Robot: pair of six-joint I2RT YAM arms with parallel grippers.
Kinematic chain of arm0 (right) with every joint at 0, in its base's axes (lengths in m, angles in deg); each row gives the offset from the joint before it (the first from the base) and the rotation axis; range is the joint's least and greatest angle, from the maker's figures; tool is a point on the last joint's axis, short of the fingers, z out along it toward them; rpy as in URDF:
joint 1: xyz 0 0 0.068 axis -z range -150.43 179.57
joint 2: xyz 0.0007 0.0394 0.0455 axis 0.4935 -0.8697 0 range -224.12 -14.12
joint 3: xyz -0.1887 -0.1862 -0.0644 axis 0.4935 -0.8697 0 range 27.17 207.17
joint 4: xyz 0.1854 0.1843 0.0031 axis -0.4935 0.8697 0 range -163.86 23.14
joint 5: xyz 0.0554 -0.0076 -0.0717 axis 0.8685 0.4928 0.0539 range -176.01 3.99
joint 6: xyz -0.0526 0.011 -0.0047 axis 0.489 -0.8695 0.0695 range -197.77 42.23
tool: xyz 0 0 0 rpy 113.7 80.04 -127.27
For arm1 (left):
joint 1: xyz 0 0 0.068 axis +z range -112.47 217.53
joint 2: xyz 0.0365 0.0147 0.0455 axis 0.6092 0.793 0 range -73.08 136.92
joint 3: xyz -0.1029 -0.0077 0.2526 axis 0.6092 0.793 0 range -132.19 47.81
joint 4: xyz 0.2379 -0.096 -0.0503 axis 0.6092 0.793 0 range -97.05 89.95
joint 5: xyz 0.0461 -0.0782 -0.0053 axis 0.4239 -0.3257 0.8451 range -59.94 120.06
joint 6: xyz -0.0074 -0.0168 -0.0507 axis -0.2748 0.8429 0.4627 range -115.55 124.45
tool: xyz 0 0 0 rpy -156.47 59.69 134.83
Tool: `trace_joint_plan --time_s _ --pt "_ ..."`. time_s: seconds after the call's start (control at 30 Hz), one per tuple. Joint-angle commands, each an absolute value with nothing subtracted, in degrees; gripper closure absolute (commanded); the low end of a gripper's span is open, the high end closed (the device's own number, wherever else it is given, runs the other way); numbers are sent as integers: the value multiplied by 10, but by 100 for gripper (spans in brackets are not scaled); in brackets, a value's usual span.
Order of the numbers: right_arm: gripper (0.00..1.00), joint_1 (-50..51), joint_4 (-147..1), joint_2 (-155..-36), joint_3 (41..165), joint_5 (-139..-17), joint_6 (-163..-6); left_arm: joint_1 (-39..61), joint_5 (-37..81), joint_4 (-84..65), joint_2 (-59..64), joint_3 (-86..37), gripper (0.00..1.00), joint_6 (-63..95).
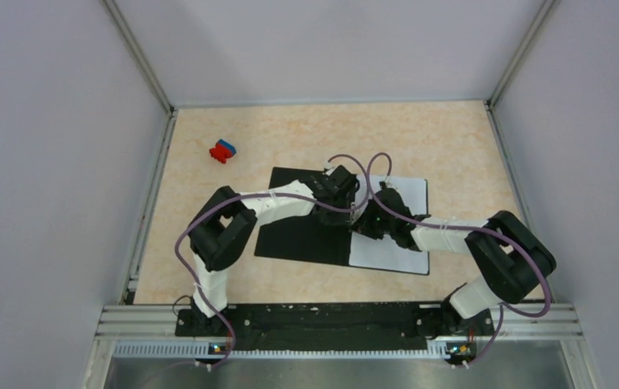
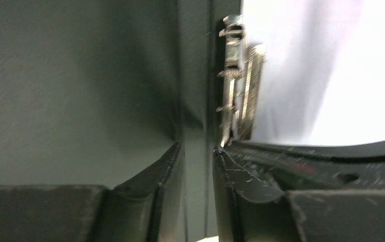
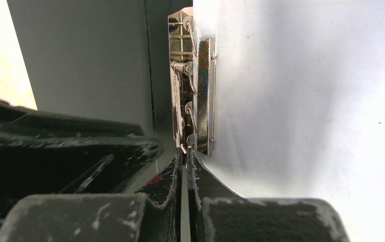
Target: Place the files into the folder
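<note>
The folder lies open on the table, black inside up. A white sheet of the files lies on its right half; I cannot tell how many sheets are stacked. The metal spine clip sits over the sheet's left edge and also shows in the left wrist view. My right gripper is over the spine, its fingers closed on the clip's near end. My left gripper is slightly open and empty, low over the spine just beside the clip.
A small red-and-blue block lies at the far left of the table. Grey walls with metal rails enclose the table on three sides. The two grippers are very close together over the folder's middle.
</note>
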State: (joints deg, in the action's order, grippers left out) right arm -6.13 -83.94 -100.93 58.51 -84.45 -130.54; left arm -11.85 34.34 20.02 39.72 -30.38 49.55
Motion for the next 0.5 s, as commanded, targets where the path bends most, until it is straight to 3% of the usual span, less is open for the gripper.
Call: trace_joint_plan --time_s 0.0,0.13,0.2,0.37,0.47 --pt "100 -42 -701 -1057 558 -940 -1277 -96 352 194 318 -262 64 474" --pt "100 -41 -701 -1059 557 -942 -1278 -82 339 167 299 -251 60 457" --pt "100 -40 -701 -1060 558 -942 -1278 -78 338 170 312 -266 63 450" --pt "100 -38 -694 -1062 566 -942 -1274 -77 351 226 388 -344 96 445" --pt "100 -37 -687 -1061 572 -942 -1270 -74 388 250 402 -351 100 454"
